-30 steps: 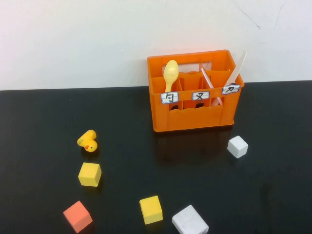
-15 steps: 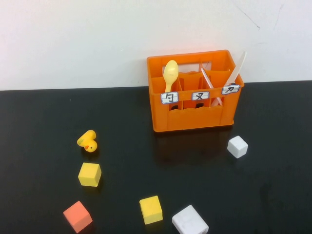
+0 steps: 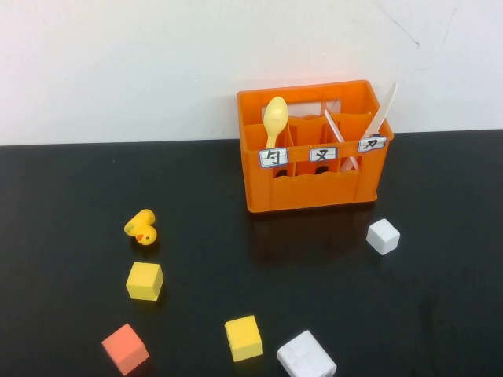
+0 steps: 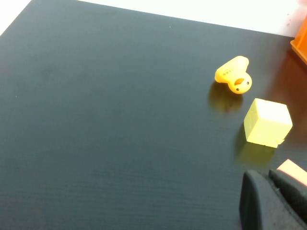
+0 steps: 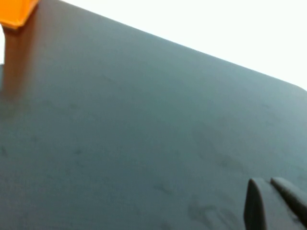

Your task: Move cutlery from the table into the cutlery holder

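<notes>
Cubes lie nearest on the table [image 3: 63,196]: a white cube [image 3: 306,356], an orange cube [image 3: 125,348] and a yellow cube [image 3: 243,338] along the front, a second yellow cube [image 3: 145,280] behind them on the left. Yellow duck [image 3: 141,228] on its side just beyond that. Small white cube [image 3: 383,236] right of centre, near the crate's front corner.

Cutlery holder [image 3: 314,192] at the back, close to the wall. Pale yellow spoon [image 3: 275,119] upright in the left compartment, bowl up. Pale pink knife [image 3: 339,137] leaning in the middle-right area; exact compartment unclear. Cream-white knife [image 3: 383,108] tilted at the right end.

Left gripper [image 4: 276,201] over bare table near the left yellow cube, fingers closed, empty. Right gripper [image 5: 273,203] over bare table, fingers together, empty.
</notes>
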Robot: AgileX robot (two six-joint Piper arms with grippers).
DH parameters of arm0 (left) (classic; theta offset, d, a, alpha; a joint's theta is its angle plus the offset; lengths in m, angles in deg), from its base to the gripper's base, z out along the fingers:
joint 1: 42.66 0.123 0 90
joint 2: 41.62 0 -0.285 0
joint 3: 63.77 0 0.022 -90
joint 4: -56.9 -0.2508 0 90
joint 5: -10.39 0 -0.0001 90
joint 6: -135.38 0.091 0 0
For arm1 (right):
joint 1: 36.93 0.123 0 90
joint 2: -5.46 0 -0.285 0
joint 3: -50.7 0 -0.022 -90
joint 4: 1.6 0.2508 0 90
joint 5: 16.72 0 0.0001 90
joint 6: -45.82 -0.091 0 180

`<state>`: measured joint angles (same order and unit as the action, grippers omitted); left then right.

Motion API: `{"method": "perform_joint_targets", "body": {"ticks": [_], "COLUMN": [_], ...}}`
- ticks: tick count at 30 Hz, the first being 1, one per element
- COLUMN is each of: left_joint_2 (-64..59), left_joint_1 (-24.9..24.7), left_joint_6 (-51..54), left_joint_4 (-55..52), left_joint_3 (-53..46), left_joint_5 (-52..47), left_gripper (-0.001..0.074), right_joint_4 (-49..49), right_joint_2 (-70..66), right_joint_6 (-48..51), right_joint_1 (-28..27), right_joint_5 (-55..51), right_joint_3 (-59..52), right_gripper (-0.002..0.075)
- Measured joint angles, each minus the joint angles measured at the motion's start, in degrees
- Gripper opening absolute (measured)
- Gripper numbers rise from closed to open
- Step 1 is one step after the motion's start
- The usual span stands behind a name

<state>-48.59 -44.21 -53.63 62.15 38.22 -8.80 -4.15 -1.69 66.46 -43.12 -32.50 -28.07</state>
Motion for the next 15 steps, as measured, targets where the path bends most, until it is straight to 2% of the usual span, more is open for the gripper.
{"method": "perform_joint_targets", "body": {"ticks": [9,15], "left_joint_2": [0.0,0.0], "left_joint_1": [0.0,0.0], "left_joint_6": [0.0,0.0], "left_joint_4": [0.0,0.0], "left_joint_3": [0.0,0.0], "left_joint_5": [0.0,0.0], "left_gripper": [-0.0001,-0.0001], "right_joint_4": [1.06,1.06], "right_joint_2": [0.0,0.0], "right_joint_6": [-0.11,-7.59], "right_joint_1": [-0.51,-0.53], "right_joint_5": [-3.77,-4.06], "right_joint_3": [0.43,0.46], "right_gripper": [-0.0002,-0.0002]}}
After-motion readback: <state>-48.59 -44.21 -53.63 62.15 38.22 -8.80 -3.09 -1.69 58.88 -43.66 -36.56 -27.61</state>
